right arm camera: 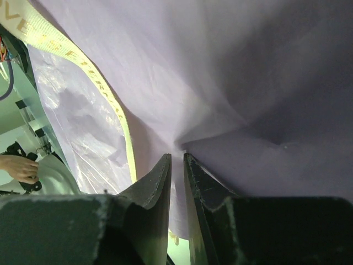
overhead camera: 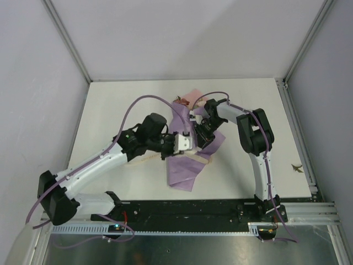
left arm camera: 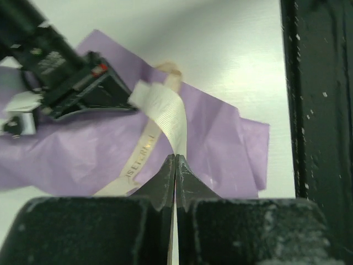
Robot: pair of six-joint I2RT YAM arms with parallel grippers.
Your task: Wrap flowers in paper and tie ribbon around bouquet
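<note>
Quick count: one bouquet [overhead camera: 185, 171], one ribbon [left arm camera: 168, 113], two claws. The bouquet lay mid-table [overhead camera: 121, 105], a crumpled lilac paper [right arm camera: 231, 72] cone, with a pink flap [overhead camera: 193, 95] and the flowers [overhead camera: 180, 101] barely peeking out at the far end. The left gripper [left arm camera: 175, 163] was clamped tight on the cream ribbon, which looped up over the purple. The right gripper [right arm camera: 177, 157] had its fingers almost together, pinching a fold of paper. Both arms covered the bouquet's waist from above. A small dark scrap [overhead camera: 297, 167] sat off to the right, and a black rail [overhead camera: 193, 210] ran along the near edge.
</note>
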